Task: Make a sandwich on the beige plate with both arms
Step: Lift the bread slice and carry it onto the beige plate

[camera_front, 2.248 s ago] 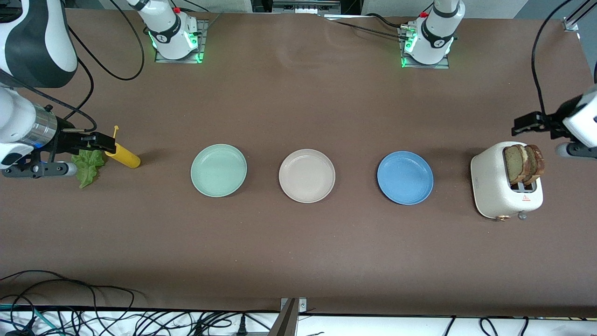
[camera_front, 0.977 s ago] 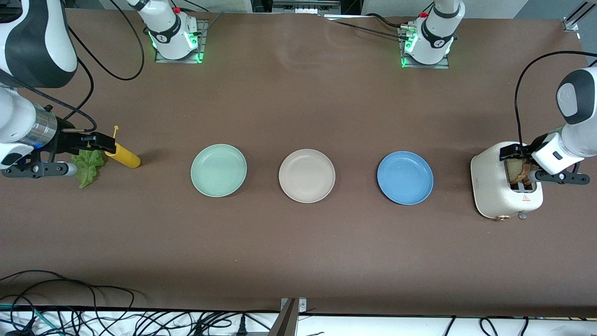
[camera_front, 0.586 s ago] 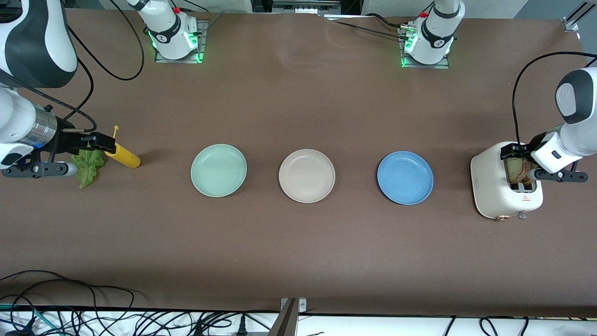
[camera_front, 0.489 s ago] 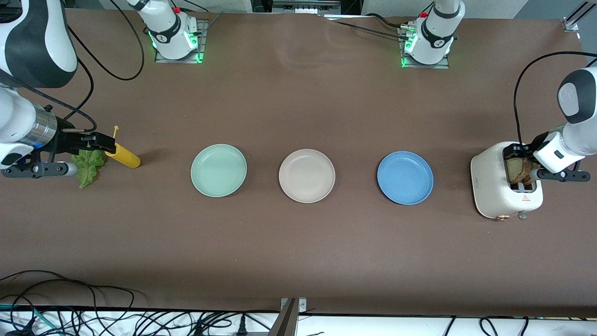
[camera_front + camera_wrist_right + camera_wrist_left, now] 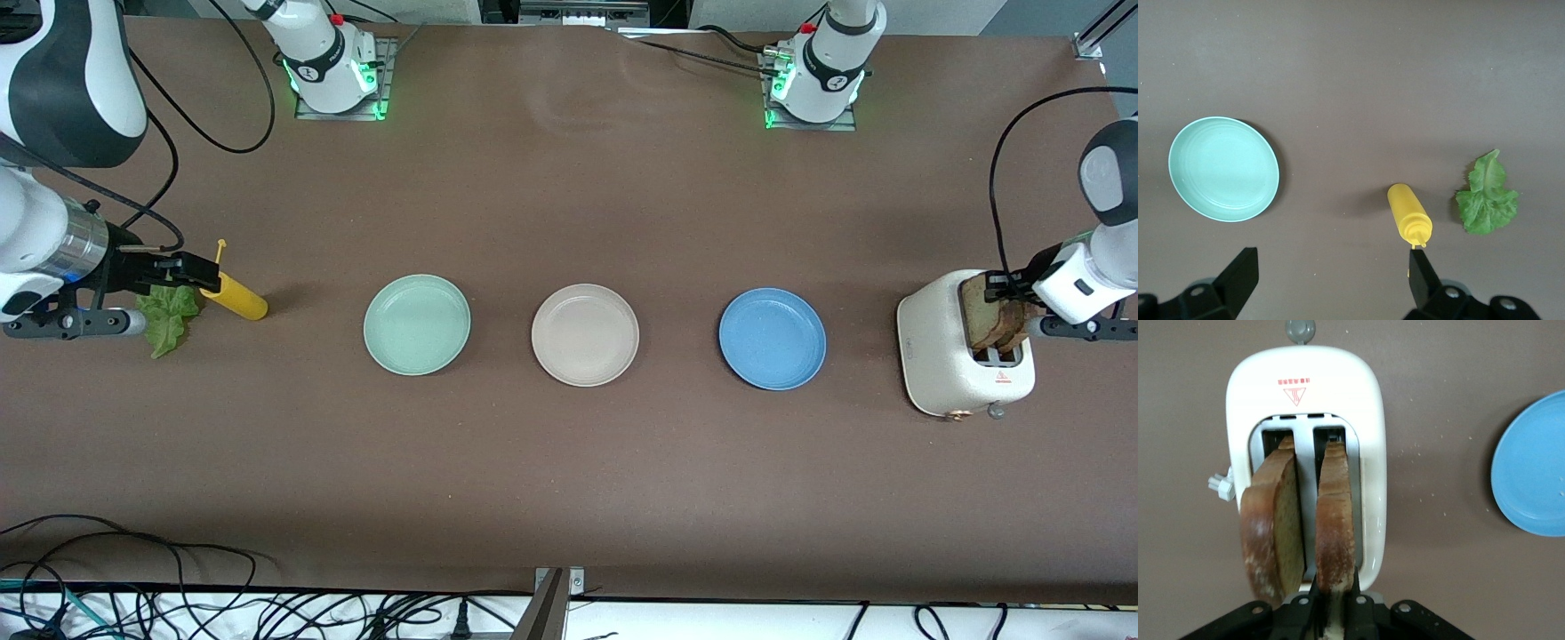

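Left gripper (image 5: 1335, 607): jaws clenched on the top edge of one bread slice (image 5: 1335, 520), which stands upright in its toaster (image 5: 942, 356) slot at the left arm's end of the bench; second slice (image 5: 1271, 527) beside it, free. Slice must lift straight up, then go to the beige plate (image 5: 585, 334), mid-bench, empty. Right gripper (image 5: 1331, 280): jaws released, waits over the mustard bottle (image 5: 1408, 213) and lettuce leaf (image 5: 1487, 197). Toaster carries a red triangle mark w/ small text, unreadable.
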